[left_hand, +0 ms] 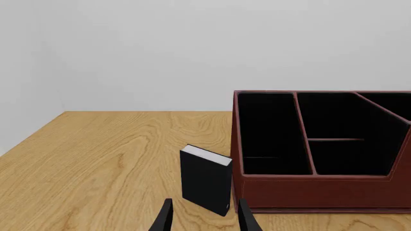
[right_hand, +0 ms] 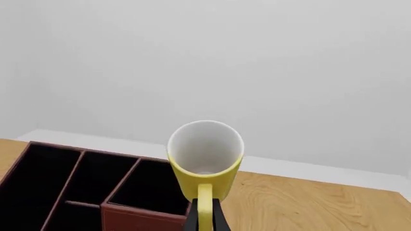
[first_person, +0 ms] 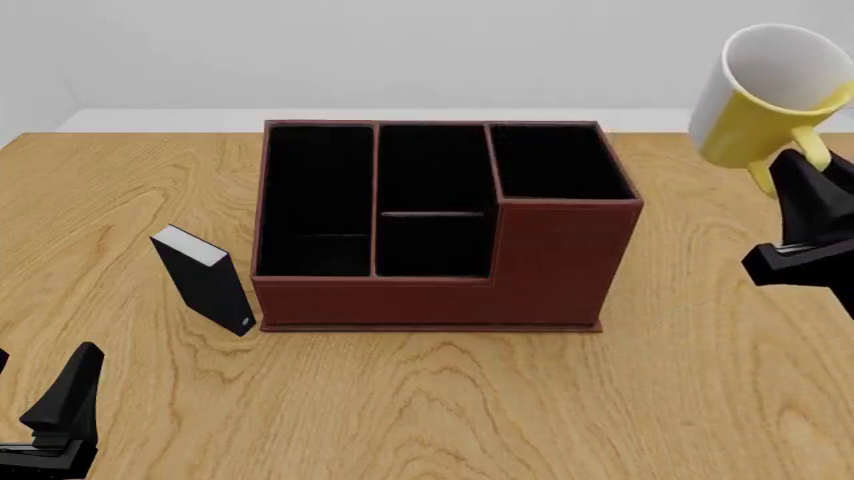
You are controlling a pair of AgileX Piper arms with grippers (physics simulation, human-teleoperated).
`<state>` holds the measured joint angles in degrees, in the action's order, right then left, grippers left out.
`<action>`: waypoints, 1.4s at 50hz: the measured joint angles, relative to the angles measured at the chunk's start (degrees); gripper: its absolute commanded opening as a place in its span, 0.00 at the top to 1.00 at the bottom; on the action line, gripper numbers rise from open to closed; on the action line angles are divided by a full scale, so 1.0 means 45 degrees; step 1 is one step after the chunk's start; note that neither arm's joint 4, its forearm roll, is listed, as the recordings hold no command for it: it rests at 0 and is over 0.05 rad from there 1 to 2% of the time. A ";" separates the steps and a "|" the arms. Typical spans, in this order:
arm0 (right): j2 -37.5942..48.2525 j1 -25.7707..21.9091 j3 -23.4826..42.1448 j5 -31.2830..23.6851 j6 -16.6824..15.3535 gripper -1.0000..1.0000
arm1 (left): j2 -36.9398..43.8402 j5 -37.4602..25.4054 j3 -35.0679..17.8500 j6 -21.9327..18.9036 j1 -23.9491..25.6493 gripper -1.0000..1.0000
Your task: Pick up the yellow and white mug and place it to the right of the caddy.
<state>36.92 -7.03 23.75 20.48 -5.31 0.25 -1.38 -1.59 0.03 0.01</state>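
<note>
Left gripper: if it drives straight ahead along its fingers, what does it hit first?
Most likely the black block, standing between the left gripper fingertips' line and just ahead. The caddy sits slightly off to the side; depth is unclear.

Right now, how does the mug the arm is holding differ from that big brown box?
The yellow and white mug is small and round; the caddy is large, rectangular and reddish-brown. The mug is white inside, the caddy black. The mug hangs tilted in the air, held by its handle in the right gripper; the caddy sits flat on the table. Both are open-topped and look empty.
</note>
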 measured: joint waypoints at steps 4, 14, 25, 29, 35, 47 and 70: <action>0.0233 0.0131 -0.0084 0.0205 0.0022 1.00 | 0.0000 0.0000 0.0000 -0.0001 0.0000 0.00; 0.0680 0.0360 -0.0308 0.0632 0.0071 1.00 | 0.0000 0.0000 0.0000 -0.0001 0.0000 0.00; 0.1256 0.0470 -0.0605 0.1195 0.0172 1.00 | 0.0000 0.0000 0.0000 0.0000 0.0000 0.00; 0.1505 0.0545 -0.0709 0.1426 0.0205 1.00 | 0.0000 0.0000 0.0000 0.0000 0.0001 0.00; 0.1889 0.0667 -0.0871 0.1798 0.0261 1.00 | 0.0000 0.0000 0.0000 0.0000 0.0000 0.00; 0.2597 0.0887 -0.1166 0.2488 0.0358 1.00 | 0.0000 -0.0001 0.0000 -0.0002 0.0000 0.00; 0.3732 0.1120 -0.1612 0.3602 0.0456 1.00 | -0.0012 -0.0073 -0.0056 -0.0004 0.0026 0.00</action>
<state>53.71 -1.99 16.49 36.68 -3.26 0.19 -1.71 -1.85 0.01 0.12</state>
